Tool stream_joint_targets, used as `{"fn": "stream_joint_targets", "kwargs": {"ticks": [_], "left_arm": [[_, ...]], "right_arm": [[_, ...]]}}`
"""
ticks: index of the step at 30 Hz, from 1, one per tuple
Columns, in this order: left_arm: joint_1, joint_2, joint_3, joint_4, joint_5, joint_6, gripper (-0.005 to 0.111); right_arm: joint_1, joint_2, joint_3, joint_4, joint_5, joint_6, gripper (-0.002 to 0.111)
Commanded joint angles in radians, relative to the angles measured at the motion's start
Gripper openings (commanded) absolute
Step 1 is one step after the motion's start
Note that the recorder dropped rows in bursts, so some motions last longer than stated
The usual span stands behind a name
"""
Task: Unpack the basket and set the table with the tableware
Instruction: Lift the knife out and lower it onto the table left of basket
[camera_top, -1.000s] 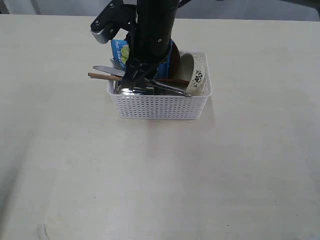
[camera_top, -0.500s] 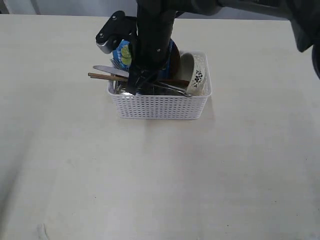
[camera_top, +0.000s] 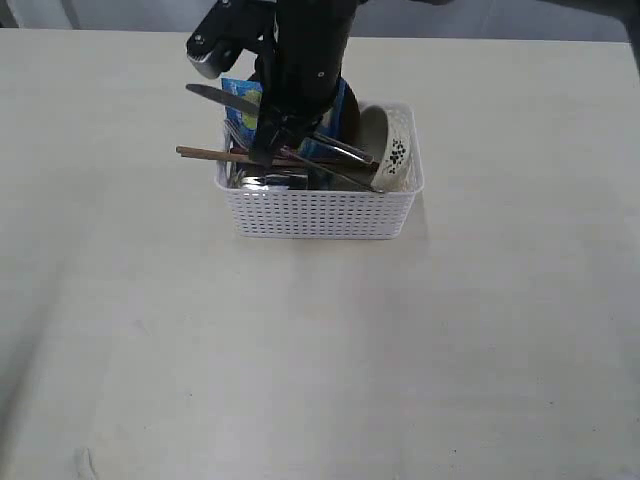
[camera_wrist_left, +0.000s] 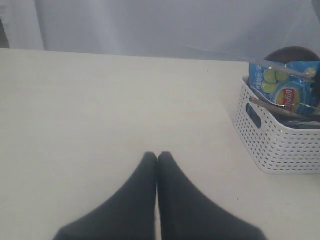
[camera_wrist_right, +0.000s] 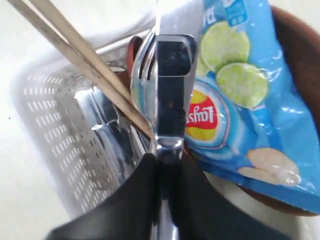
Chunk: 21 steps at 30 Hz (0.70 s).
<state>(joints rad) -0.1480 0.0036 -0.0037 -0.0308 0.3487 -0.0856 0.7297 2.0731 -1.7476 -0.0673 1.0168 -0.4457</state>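
- The right gripper has its black fingers pressed together on the handle of the steel knife, just above the basket.
- In the exterior view the knife blade juts out past the basket's left end, tilted, and sits higher than the chopsticks.
- The left gripper hovers over bare table with its jaws closed together and nothing between them, well apart from the basket.
- Nearest in the exterior view lies the wide, pale cream table.
- Beyond it stands the white lattice basket, its long perforated wall facing the camera.
- Just behind that wall something of shiny steel lies low inside; it looks like the cup, though I cannot be sure.
- The brown chopsticks rest across the left rim, ends sticking out over the table.
- At the right end the cream bowl with black floral marks stands on edge against the wall.
- The blue chip bag stands further back, beside the knife.
- The dark-brown plate stands on edge behind the bag, at the far wall.
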Motion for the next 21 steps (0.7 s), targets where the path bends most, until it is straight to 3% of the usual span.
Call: {"fn": "stream_joint_targets", "kwargs": {"ticks": [1, 5, 8, 9, 15, 17, 21], "left_arm": [[-0.005, -0.004, 0.004, 0.001, -0.002, 0.003, 0.000], [-0.005, -0.004, 0.004, 0.001, -0.002, 0.003, 0.000], [-0.005, -0.004, 0.004, 0.001, -0.002, 0.003, 0.000], [-0.005, -0.004, 0.004, 0.001, -0.002, 0.003, 0.000], [-0.005, -0.004, 0.004, 0.001, -0.002, 0.003, 0.000], [-0.005, -0.004, 0.004, 0.001, -0.002, 0.003, 0.000], [-0.005, -0.004, 0.004, 0.001, -0.002, 0.003, 0.000]], "right_arm": [[-0.006, -0.062, -0.009, -0.004, 0.011, 0.018, 0.000], [-0.006, -0.118, -0.009, 0.118, 0.032, 0.112, 0.000], [0.023, -0.137, -0.009, 0.418, 0.044, 0.245, 0.000], [0.040, -0.135, -0.007, 0.438, 0.038, 0.291, 0.000], [0.299, -0.035, 0.010, 0.406, -0.237, 0.735, 0.000], [0.311, 0.021, 0.042, 0.403, -0.327, 0.888, 0.000], [0.307, 0.086, 0.066, 0.340, -0.328, 1.021, 0.000]]}}
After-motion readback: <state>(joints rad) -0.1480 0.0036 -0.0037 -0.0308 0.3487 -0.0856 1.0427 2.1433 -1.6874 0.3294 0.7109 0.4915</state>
